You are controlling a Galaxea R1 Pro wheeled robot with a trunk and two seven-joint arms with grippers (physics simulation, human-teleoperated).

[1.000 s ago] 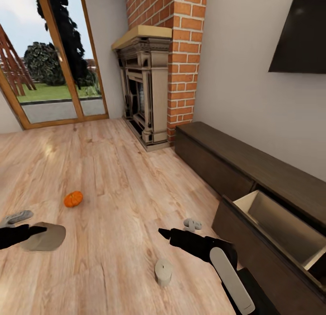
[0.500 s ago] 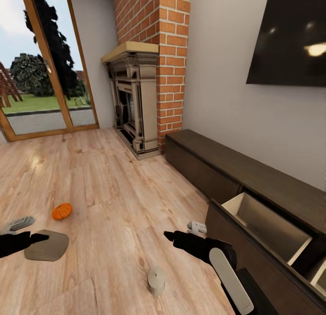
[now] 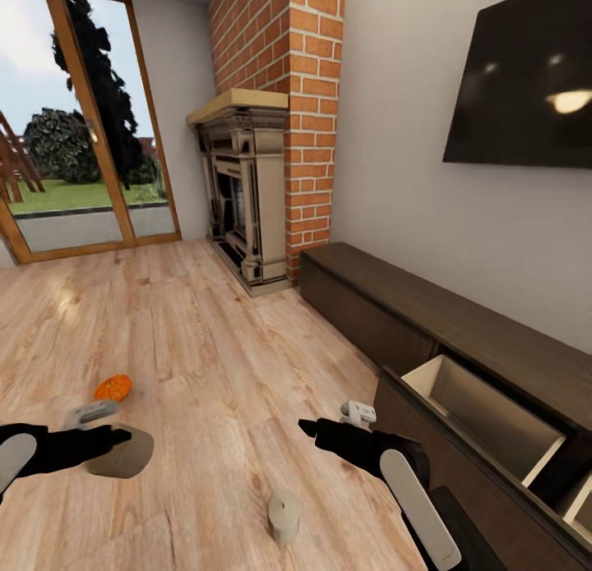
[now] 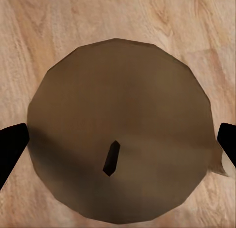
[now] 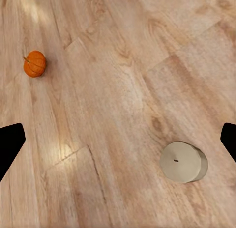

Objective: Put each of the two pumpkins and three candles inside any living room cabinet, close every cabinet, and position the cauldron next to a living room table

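Note:
My left gripper (image 3: 122, 444) hangs low at the left, shut on a grey-beige candle (image 3: 123, 462). In the left wrist view that candle's round top (image 4: 118, 139) spans the gap, with a black fingertip (image 4: 11, 149) against each side. A second candle (image 3: 284, 518) (image 5: 183, 161) stands on the floor just below my right gripper (image 3: 309, 428), which is open and holds nothing. An orange pumpkin (image 3: 113, 387) (image 5: 35, 64) lies on the floor beyond the left gripper. The dark-brown cabinet (image 3: 386, 292) runs along the right wall, one pull-out front (image 3: 485, 407) open, its pale inside bare. The cauldron and table are out of view.
A brick chimney with a stone fireplace (image 3: 251, 201) stands in the far corner beside the cabinet's end. Glass doors (image 3: 74, 144) fill the far left wall. A black TV (image 3: 526, 70) hangs above the cabinet. Wooden floor (image 3: 214, 341) stretches between me and the fireplace.
The view has swung a little to the right. My left gripper has moved rightwards, carrying the candle with it. The right arm holds the same pose.

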